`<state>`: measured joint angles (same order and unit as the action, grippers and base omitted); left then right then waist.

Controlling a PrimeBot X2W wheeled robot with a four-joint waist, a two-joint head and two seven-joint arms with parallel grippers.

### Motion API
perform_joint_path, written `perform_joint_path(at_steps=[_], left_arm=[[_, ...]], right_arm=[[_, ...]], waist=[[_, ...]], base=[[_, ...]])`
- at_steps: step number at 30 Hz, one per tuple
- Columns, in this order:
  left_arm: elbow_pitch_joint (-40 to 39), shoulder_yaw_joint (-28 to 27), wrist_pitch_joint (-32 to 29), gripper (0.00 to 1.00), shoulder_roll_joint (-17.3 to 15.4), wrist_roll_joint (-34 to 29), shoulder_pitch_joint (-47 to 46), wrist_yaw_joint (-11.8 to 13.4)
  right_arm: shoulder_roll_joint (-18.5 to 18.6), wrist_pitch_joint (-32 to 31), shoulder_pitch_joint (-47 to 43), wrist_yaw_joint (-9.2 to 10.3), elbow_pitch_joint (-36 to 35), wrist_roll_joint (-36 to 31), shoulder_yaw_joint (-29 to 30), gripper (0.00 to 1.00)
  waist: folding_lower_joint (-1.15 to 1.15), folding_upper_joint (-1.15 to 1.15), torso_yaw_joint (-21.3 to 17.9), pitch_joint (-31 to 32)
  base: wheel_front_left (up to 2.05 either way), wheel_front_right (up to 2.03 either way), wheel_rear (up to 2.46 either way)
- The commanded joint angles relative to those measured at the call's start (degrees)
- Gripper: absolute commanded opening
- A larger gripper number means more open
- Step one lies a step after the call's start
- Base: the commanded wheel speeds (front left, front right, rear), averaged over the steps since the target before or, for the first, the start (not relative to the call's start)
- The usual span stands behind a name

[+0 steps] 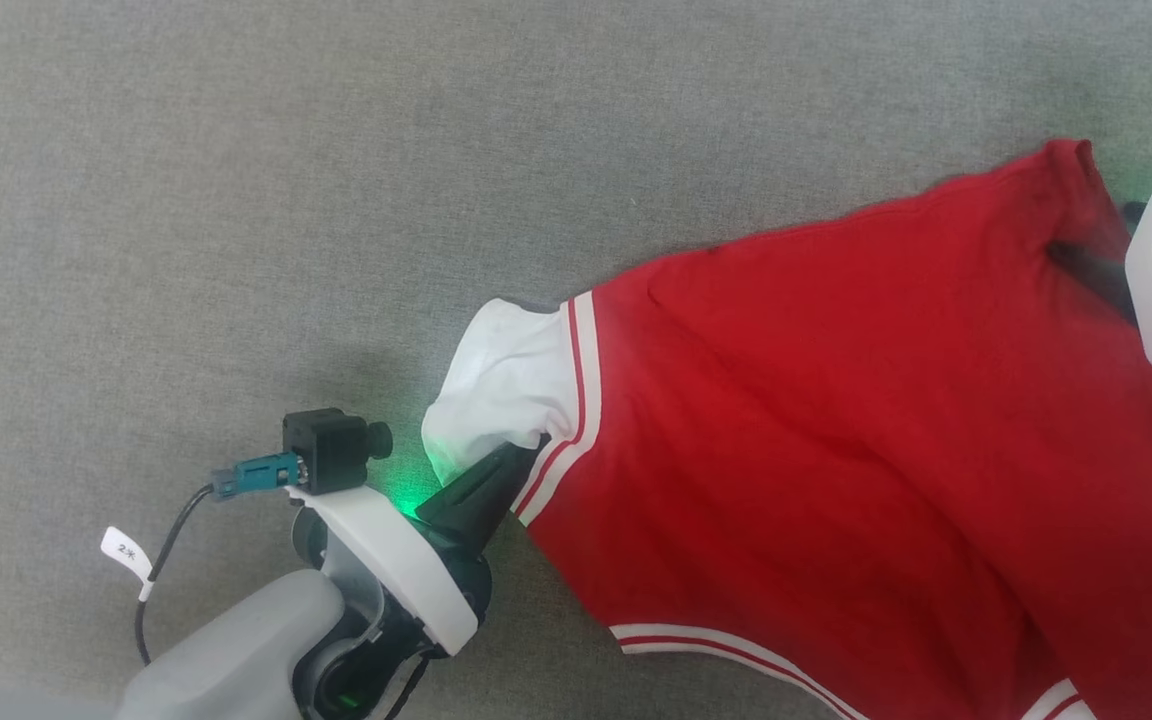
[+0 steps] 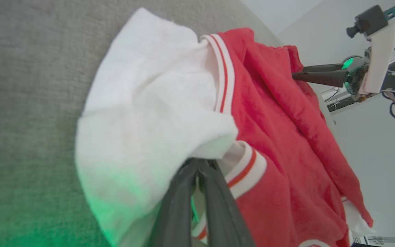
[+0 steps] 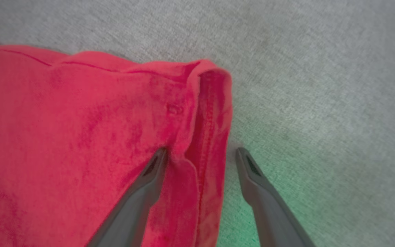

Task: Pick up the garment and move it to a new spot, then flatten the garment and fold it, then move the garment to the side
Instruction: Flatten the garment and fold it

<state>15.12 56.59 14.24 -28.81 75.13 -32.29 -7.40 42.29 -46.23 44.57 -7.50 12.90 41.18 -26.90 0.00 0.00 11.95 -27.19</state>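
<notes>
Plainly, the left claw (image 2: 197, 164) was pressed together on the garment's (image 1: 836, 420) white sleeve (image 1: 501, 385), pinching it just beside the striped seam (image 1: 581, 390), with its fingers (image 2: 180, 206) coming in from the lower left of the head view. The right claw (image 3: 201, 152) stood spread wide at the far red corner: one finger lay on the cloth, the other rested over bare bench (image 3: 321, 85), and a folded red edge ran between them, ungripped. The garment lay on the grey bench, spread between the two claws across the right half of the head view, and its striped hem (image 1: 716, 648) ran off the bottom edge. A green glow tinted the bench beside each claw.
</notes>
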Motion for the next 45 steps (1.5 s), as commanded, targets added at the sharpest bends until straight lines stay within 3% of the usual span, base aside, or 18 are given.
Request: perform_joint_path(at_steps=[1, 2, 10, 20, 30, 37, 40, 45], left_arm=[[1.48, 1.09, -0.19, 0.00, 0.69, 0.96, 0.35, -0.05], [1.58, 1.20, -0.01, 0.00, 0.61, 1.10, 0.33, -0.05], [2.62, -1.29, 0.80, 0.00, -1.01, -0.31, -1.97, -0.05], [5.75, -8.07, 0.70, 0.00, -1.18, 1.73, -13.58, -0.05], [20.60, -20.59, -1.76, 0.00, 3.91, 8.11, -42.59, 0.52], [28.61, -28.27, 0.21, 0.00, 7.50, 10.66, -60.00, 0.08], [27.81, -28.78, 0.17, 0.00, 8.14, 11.14, -60.38, -0.05], [24.50, -26.90, -2.28, 0.00, 7.58, 13.24, -50.76, -0.05]], right_arm=[[-0.33, 0.55, -0.39, 0.02, 1.84, 0.79, -1.70, 0.44], [-0.34, 1.46, 0.29, 0.02, 2.95, 1.76, -2.75, 0.00], [-0.45, 8.63, 3.05, 0.06, 6.61, 6.04, -1.24, 0.00], [-2.38, 19.79, 6.87, 0.06, 11.56, 9.91, 7.00, 0.00], [-12.29, 34.31, 27.30, 0.06, 23.46, 7.30, 17.87, 0.00], [-15.89, 43.53, 40.52, 0.07, 29.52, 5.55, 22.32, 0.00], [-16.15, 43.36, 40.46, 0.07, 31.52, 5.22, 21.27, 0.00], [-15.62, 42.11, 34.58, 0.07, 33.01, 6.84, 18.33, 0.00]], waist=[[0.00, 0.00, -0.10, -0.03], [0.00, 0.00, -0.21, 0.05], [0.00, 0.00, -1.18, 2.02], [0.00, 0.00, -3.71, 3.64], [0.00, 0.00, -8.74, -0.33], [0.00, 0.00, -10.40, -1.54], [0.00, 0.00, -10.55, -1.28], [0.00, 0.00, -10.08, -1.83]], base=[[0.00, 0.00, 0.00], [0.00, 0.00, 0.00], [0.00, 0.00, 0.00], [0.00, 0.00, 0.00], [0.00, 0.00, 0.00], [0.00, 0.00, 0.00], [0.00, 0.00, 0.00], [0.00, 0.00, 0.00]])
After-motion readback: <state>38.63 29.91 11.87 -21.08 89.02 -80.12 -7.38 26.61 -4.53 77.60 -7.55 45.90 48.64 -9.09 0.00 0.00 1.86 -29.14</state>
